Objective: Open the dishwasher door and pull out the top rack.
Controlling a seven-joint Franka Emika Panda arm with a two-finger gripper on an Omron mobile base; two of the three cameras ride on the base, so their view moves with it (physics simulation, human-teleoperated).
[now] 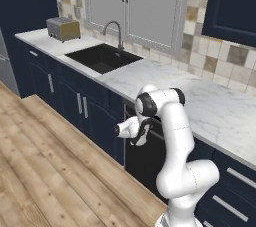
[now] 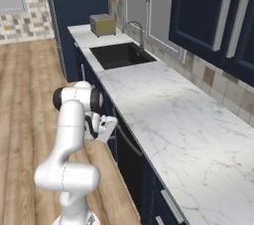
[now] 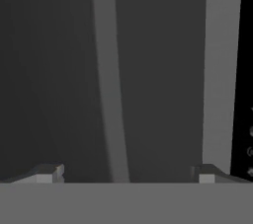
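Under the marble counter point(image 1: 210, 106), the dishwasher door point(image 1: 145, 158) stood closed as we brought our gripper point(image 3: 123, 176), jaws spread and empty, around its handle point(image 3: 111, 94). Closing off-centre, we judged, risked slipping off the curved bar

so the arm point(image 1: 177, 136) is all glossy white rounded shells, chunky tube segments with fat bulbous elbows, and black rings at the joints. The gripper point(image 3: 126, 173) has two small fingertips point(image 3: 47, 172), dark grey with lighter squared-off tops.
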